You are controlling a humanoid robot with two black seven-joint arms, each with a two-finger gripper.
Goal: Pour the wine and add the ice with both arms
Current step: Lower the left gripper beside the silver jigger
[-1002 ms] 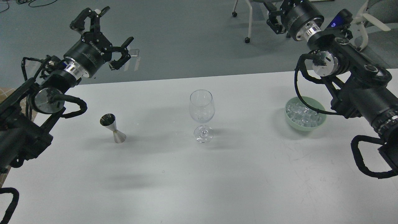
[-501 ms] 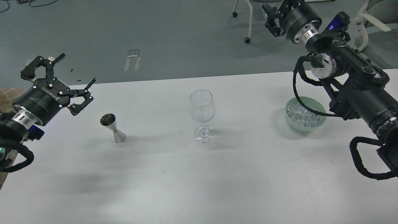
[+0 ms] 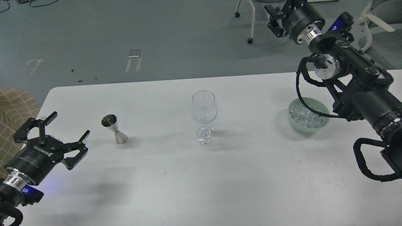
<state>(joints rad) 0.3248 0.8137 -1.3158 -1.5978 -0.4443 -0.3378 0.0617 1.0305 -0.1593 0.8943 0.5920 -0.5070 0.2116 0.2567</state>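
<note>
An empty-looking clear wine glass [image 3: 204, 110] stands upright at the table's middle. A small steel jigger [image 3: 114, 129] stands to its left; I cannot make out any wine in it. A pale green bowl [image 3: 309, 129] at the right holds the ice [image 3: 306, 116], many small clear cubes. My left gripper [image 3: 64, 138] is open and empty, low over the table's near left, a short way left of and nearer than the jigger. My right gripper [image 3: 278, 17] is high beyond the table's far right edge, dark and cut by the frame top. My right arm [image 3: 361, 91] crosses above the bowl.
The white table [image 3: 220, 182] has a far edge across the view's upper third. A chair's wheeled legs [image 3: 251, 25] stand on the grey floor behind. A brown checked cloth [image 3: 14, 106] lies beyond the table's left edge.
My left arm has swung down and toward me, from above the table's far left corner to low over its near left, gripper still open. The right arm has hardly moved.
</note>
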